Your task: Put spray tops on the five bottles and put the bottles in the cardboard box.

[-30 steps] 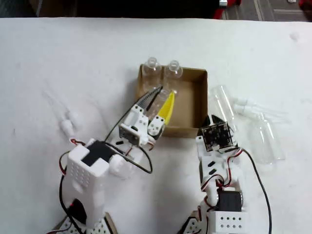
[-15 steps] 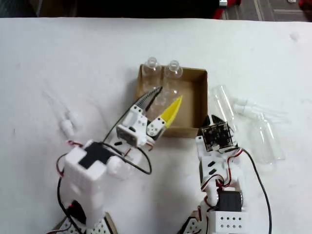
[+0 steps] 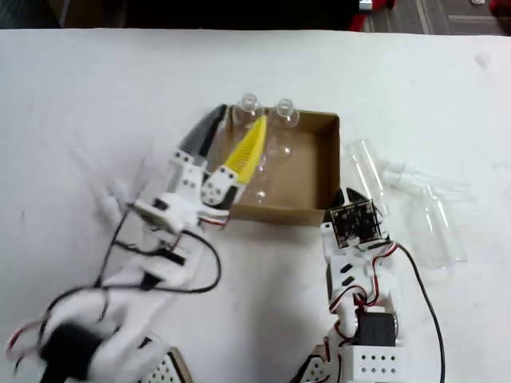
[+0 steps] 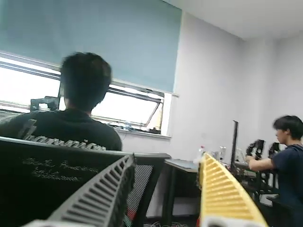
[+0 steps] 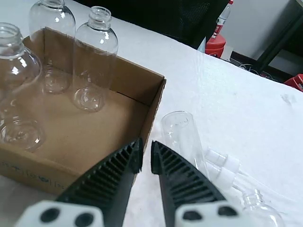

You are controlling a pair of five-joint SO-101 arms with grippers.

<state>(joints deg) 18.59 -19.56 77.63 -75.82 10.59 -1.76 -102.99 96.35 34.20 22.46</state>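
Observation:
The cardboard box (image 3: 327, 121) sits mid-table. Three clear bottles stand in it without spray tops: two at its far wall (image 3: 249, 106) (image 3: 283, 110) and one nearer (image 5: 16, 75). My left gripper (image 3: 242, 116) hangs open over the box's far left corner, grey and yellow fingers (image 4: 222, 189) wide apart, holding nothing and pointing out at the room. My right gripper (image 5: 146, 158) is slightly open and empty by the box's near right corner (image 5: 151, 94). Two more clear bottles (image 3: 363, 171) (image 3: 435, 227) lie right of the box with white spray tops (image 5: 220, 163) between them.
A few small white pieces (image 3: 110, 201), perhaps spray tops, lie on the white cloth left of the box. The table's far edge (image 3: 255, 30) borders a dark floor. In the left wrist view, people sit at desks in the room behind.
My left gripper opened wider inside the box, then rose and swung left to the box's far left corner. The right arm has kept still.

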